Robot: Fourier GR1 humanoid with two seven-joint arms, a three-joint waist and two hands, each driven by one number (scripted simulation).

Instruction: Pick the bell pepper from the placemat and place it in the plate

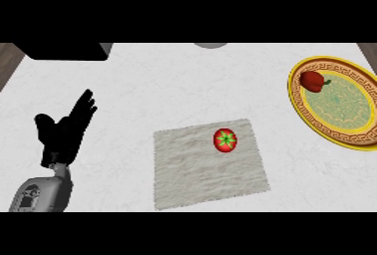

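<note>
White marbled table (147,84) seen from steeply above. Left hand (65,127) shows at the view's left side, above its grey forearm (43,191) which comes in from the lower left. The hand is open, fingers straight and pointing up and to the right, thumb out to the left. It holds nothing and touches no object; resting there, well apart from the placemat.

Right hand does not show in this view.

Grey fabric placemat (206,169) lies around the middle of the table, roughly square with slightly frayed edges, turned a little off square to the table. On its upper right part sits a red round item with a green star-shaped stem on top, looks like a tomato (226,140). It is fully on the mat, near the top edge.

Plate (353,142) at the right side, yellow rim with a dark patterned band, pale green centre; part of it is cut off by the view's right edge. Red bell pepper (313,81) with a dark stem lies in the plate, at its upper left, against the inner rim.

Dark box-like object (63,50) at the top left corner of the table. Grey rounded thing (211,45) at the top edge, mostly cut off, cannot tell what it is.
</note>
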